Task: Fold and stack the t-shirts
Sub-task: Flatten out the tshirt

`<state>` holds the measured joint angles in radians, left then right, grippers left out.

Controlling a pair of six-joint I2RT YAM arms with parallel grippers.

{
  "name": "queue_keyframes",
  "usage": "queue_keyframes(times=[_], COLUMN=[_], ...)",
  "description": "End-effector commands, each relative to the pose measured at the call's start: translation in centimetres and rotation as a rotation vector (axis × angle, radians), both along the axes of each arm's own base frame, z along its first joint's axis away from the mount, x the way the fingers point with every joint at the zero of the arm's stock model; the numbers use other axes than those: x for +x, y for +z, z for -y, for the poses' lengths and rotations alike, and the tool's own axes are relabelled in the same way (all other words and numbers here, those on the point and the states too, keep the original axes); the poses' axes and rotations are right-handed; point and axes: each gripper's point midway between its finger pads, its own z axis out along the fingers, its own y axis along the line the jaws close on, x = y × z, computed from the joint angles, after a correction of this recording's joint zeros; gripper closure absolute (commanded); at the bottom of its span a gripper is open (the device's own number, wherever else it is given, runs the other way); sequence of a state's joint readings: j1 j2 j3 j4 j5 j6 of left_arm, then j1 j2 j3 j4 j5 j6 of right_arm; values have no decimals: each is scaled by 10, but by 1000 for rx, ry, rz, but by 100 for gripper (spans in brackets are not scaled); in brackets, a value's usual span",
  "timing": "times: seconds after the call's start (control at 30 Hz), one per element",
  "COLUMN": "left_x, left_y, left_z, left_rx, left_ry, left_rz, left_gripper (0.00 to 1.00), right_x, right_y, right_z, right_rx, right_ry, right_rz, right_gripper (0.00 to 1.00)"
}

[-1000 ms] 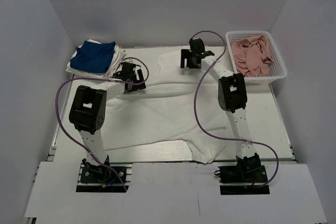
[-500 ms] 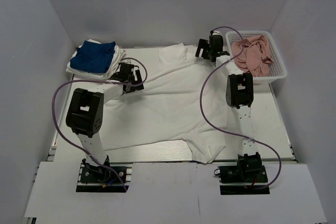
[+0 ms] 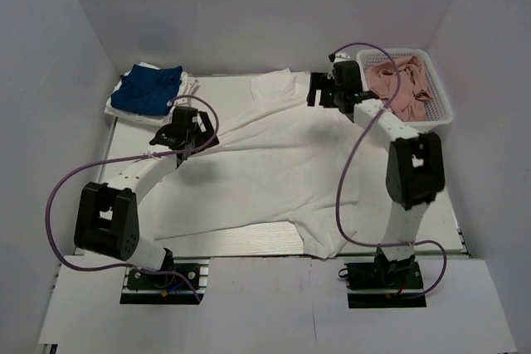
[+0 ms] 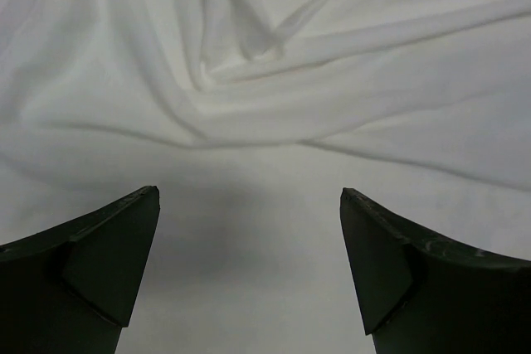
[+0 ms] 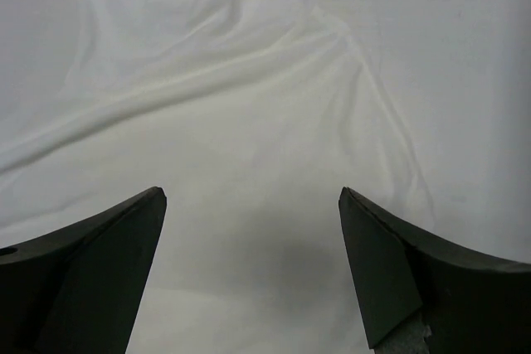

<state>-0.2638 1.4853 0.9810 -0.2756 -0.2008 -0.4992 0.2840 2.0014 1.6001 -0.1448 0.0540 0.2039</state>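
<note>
While a near sleeve reaches the front edge of the counter (image 3: 444,205), the big white t-shirt (image 3: 274,180) now lies spread out. Its far half reaches the far edge, with a sleeve showing there.

The left hand (image 3: 184,132) has pulled back toward the near left. It hovers over swirled wrinkles with its jaws wide and holds nothing. The right hand (image 3: 325,90) has swung out to the shirt's far right corner, just beside the basket (image 3: 440,118) of pink cloth (image 3: 398,80). It too is wide open and empty.

At the far left corner the blue t-shirt (image 3: 149,90) sits folded on the folded white shirt (image 3: 186,94), unmoved.

Judgement: the spreading step looks about finished. The left-side wrinkles need smoothing before the first fold, and stacking is still ahead.
</note>
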Motion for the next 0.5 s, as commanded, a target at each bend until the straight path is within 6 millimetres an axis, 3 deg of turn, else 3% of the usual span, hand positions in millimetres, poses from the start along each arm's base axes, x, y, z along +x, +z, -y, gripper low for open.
queue_keyframes(times=[0.0,0.07,0.1,0.27,0.33,0.47], left_x=[-37,-53,-59,-81,-84,-91], left_y=[-25,-38,-42,-58,-55,-61], left_z=[-15,-20,-25,-34,-31,-34], left_rx=[-12,-12,-2,3,-31,-49], left_ry=[97,131,151,181,171,182], left_rz=[-108,-151,-164,-197,-169,-159], left_gripper=[0,0,0,0,0,0], right_x=[-53,-70,-85,-102,-105,-120], right_y=[-24,-26,-48,-66,-73,-99], right_z=[11,6,8,18,23,40], right_rx=[-2,33,29,23,19,19], right_ry=[-32,-22,-24,-64,-75,-139], right_rz=[-77,-108,-169,-227,-237,-317], right_gripper=[10,10,10,10,10,10])
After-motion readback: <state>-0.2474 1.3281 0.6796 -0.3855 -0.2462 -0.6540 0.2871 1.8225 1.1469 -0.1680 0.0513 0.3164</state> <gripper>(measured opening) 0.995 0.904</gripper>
